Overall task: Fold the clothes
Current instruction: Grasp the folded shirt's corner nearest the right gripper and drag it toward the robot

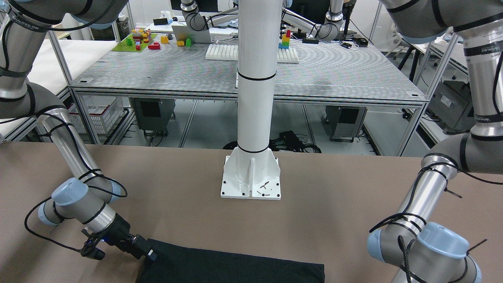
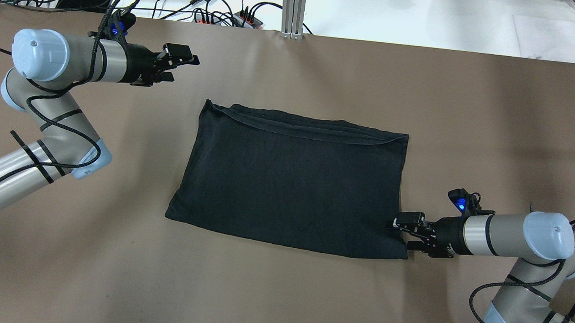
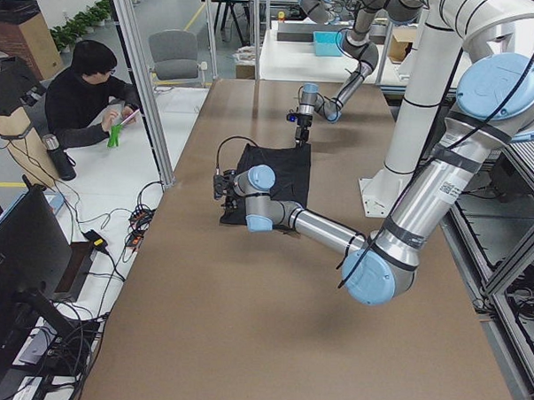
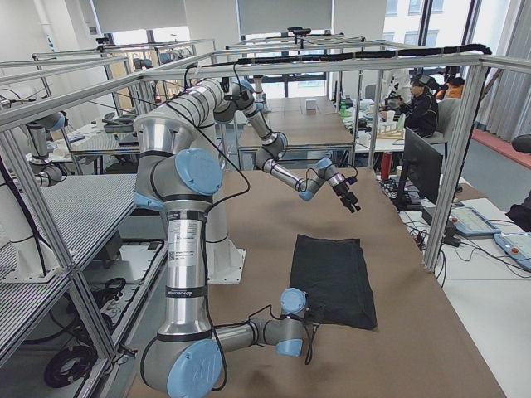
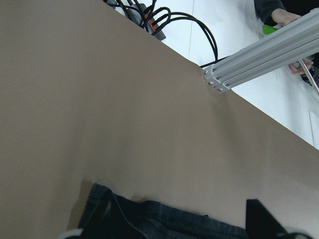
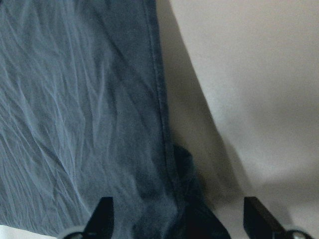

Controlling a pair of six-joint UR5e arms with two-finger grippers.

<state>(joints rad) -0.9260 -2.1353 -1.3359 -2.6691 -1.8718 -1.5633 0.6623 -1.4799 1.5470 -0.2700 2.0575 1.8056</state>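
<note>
t-shirt (image 2: 291, 181), black, folded into a rough rectangle, lies flat in the middle of the brown table (image 2: 281, 289), with only plain dark cloth showing. right gripper (image 2: 402, 233) sits low at the shirt's corner on the robot's right, nearest the robot. its 2 fingers (image 6: 103, 215) are spread wide and the hemmed edge runs between them, unpinched. left gripper (image 2: 185, 61) hangs above the table, apart from the cloth, beyond its far left corner, also spread wide and holding nothing.
</note>
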